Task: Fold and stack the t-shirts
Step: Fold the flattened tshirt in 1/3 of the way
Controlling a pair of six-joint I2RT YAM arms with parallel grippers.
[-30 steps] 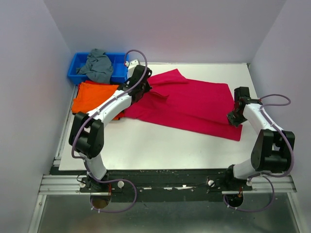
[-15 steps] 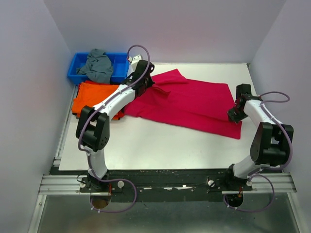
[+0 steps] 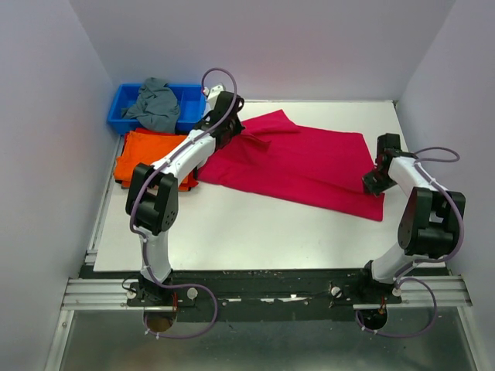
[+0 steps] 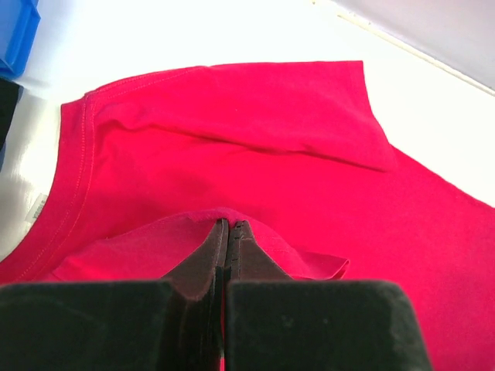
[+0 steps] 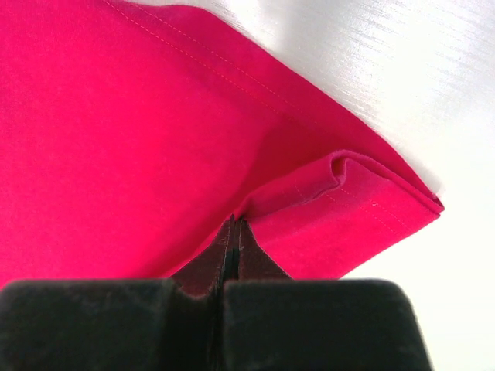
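Observation:
A red t-shirt point(image 3: 302, 166) lies spread across the white table. My left gripper point(image 3: 232, 133) is shut on a pinched fold of the red shirt point(image 4: 232, 147) near its collar end; its tips point(image 4: 230, 226) are buried in the cloth. My right gripper point(image 3: 372, 184) is shut on a fold of the red shirt point(image 5: 116, 131) at its hem corner, tips point(image 5: 233, 224) under the raised fold. A folded orange t-shirt point(image 3: 147, 154) lies at the table's left. A grey t-shirt point(image 3: 155, 104) sits in the blue bin point(image 3: 124, 100).
The blue bin stands at the back left corner, just behind the orange shirt. White walls close the table on the left, back and right. Bare white table point(image 3: 255, 228) lies in front of the red shirt.
My left gripper has moved slightly back with the shirt's collar end, that edge still lying beside the orange shirt. My right gripper has shifted slightly back, still gripping the hem.

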